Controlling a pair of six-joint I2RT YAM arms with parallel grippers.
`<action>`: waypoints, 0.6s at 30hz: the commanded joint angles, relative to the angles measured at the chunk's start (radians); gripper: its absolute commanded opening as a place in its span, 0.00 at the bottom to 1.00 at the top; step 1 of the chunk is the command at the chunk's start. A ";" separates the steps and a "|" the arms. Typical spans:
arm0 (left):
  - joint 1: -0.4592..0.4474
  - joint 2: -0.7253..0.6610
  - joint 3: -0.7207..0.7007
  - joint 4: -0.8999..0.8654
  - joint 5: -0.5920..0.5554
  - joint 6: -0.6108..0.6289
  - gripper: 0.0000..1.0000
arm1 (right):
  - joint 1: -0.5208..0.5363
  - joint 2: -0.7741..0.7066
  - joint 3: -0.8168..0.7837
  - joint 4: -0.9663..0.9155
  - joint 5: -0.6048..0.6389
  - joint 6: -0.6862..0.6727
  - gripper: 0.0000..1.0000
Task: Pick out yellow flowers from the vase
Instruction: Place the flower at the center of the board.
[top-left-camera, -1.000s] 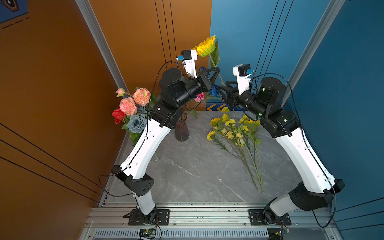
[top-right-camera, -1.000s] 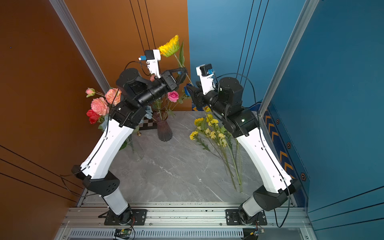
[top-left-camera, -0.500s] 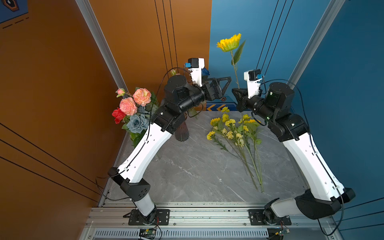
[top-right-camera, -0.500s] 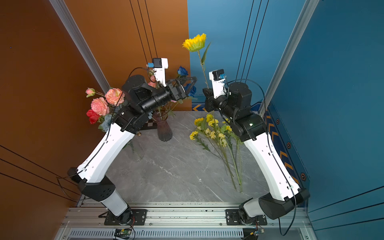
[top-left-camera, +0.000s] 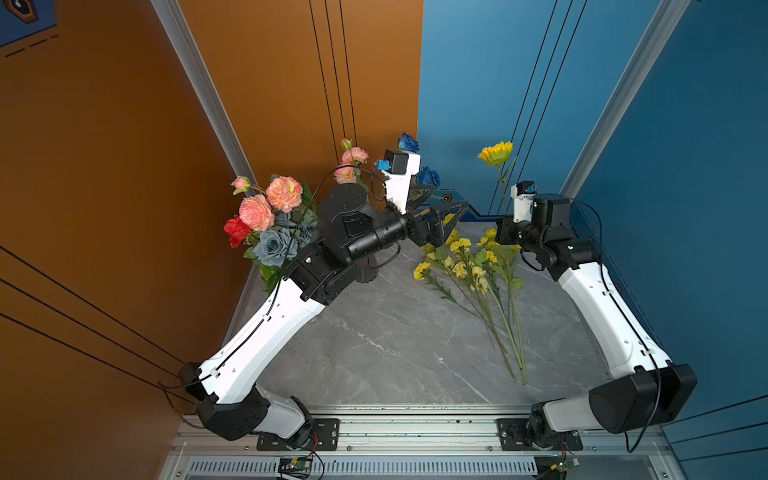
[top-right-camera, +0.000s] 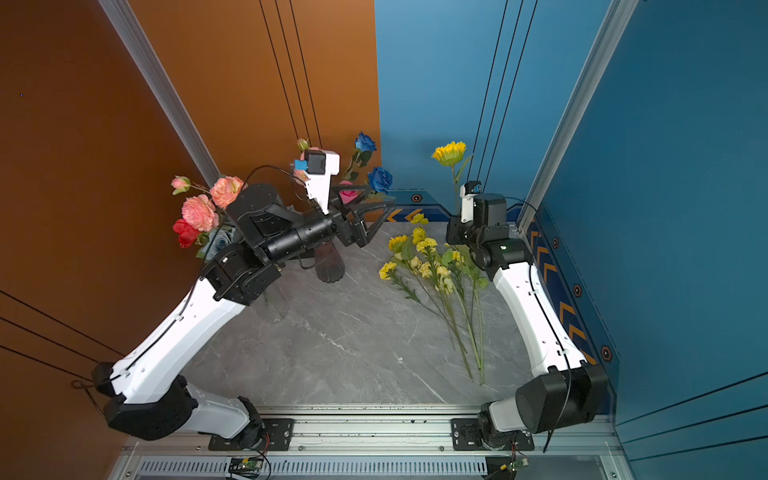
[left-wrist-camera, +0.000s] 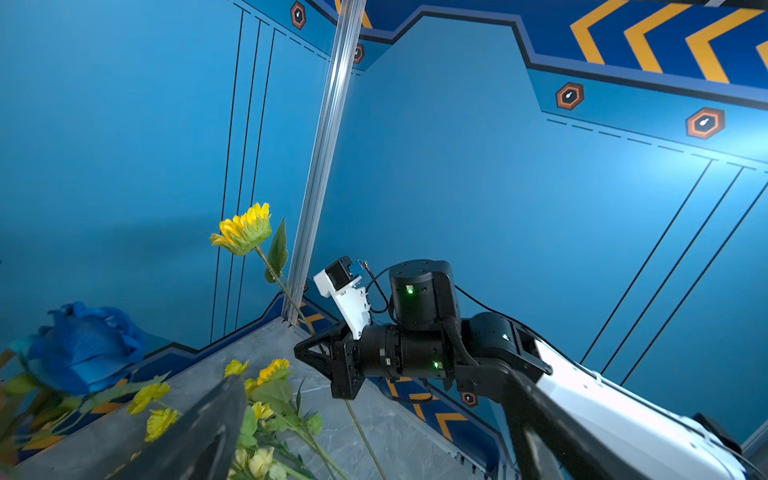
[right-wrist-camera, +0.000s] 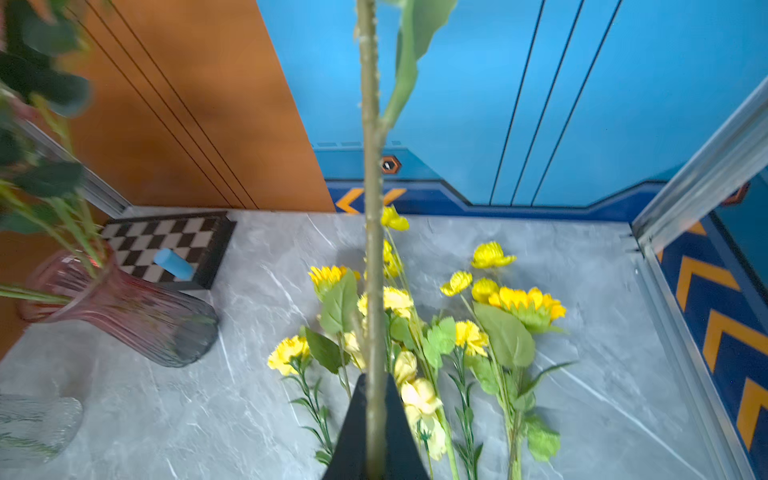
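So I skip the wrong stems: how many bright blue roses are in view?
2. One blue rose stands by the middle of the back wall; the other is beside it, nearer the left arm. More may hide behind that arm.

two robot arms (top-left-camera: 266, 332), one raised sunflower (top-left-camera: 496, 153), two deep-blue roses (top-left-camera: 428, 176), one red rose (top-left-camera: 236, 230), one pink vase (right-wrist-camera: 124, 309), one clear vase (right-wrist-camera: 37, 419), one checkered board (right-wrist-camera: 166, 239)
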 joint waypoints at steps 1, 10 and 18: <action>-0.009 -0.078 -0.098 0.000 -0.072 0.071 0.98 | -0.017 0.065 -0.056 -0.001 -0.008 0.008 0.00; 0.000 -0.301 -0.481 0.000 -0.294 0.077 0.98 | -0.025 0.297 -0.113 0.084 0.006 -0.022 0.00; -0.001 -0.412 -0.716 -0.057 -0.428 0.033 0.98 | -0.022 0.430 -0.118 0.089 0.060 -0.041 0.00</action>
